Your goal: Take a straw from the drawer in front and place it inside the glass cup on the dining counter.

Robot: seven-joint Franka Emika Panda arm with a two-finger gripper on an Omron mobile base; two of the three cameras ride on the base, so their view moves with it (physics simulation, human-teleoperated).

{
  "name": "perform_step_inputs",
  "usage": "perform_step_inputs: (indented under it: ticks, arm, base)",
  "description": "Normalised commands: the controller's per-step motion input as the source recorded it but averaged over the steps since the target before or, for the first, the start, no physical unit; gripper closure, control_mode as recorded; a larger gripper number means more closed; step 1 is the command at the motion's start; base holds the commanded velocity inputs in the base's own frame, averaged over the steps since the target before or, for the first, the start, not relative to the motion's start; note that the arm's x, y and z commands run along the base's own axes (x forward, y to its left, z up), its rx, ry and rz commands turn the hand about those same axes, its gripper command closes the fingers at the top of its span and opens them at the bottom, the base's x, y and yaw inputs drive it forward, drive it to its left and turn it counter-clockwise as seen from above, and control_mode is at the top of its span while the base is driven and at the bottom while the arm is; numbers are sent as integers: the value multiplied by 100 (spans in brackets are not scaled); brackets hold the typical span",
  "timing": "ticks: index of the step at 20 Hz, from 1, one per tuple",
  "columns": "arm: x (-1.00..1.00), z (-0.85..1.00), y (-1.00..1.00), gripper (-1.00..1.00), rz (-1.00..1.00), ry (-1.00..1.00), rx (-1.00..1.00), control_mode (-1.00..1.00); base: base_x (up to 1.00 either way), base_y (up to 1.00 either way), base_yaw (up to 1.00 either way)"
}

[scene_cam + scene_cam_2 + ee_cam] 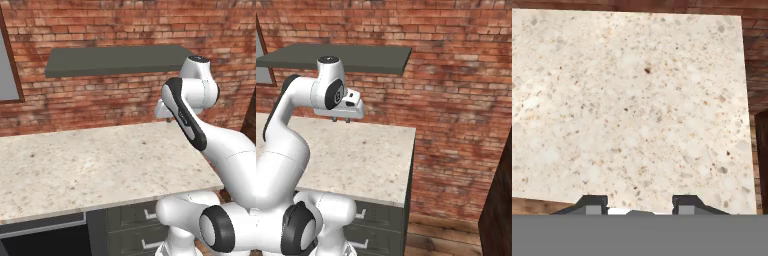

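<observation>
Hovering claw (pixel 341 119) over counter (pixel 371 165), drawers (pixel 381 220) half-hidden

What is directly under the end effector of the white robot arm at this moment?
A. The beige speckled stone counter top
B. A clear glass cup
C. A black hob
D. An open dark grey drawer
A: the end effector hangs above the beige speckled stone counter top, and the hand view, with its fingertips apart, looks down on that same slab.

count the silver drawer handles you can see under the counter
2. In the left base view, the upper handle and the lower handle sit stacked below the counter, beside the robot's base. More may be hidden behind the arm.
</observation>
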Motion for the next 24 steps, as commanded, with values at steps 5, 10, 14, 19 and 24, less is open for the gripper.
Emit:
perform_step_inputs:
  ticks: [5, 10, 14, 19, 24]
  arm:
    - [0, 0, 0, -100, 0, 0, 0, 100]
    - [0, 0, 0, -100, 0, 0, 0, 100]
    - [0, 0, 0, -100, 0, 0, 0, 100]
    - [0, 0, 0, -100, 0, 0, 0, 100]
    - [0, 0, 0, -100, 0, 0, 0, 100]
  base:
    - [-35, 7, 0]
    - [-67, 59, -18]
    - [-43, 80, -34]
    - [-18, 87, -45]
    - [0, 76, -47]
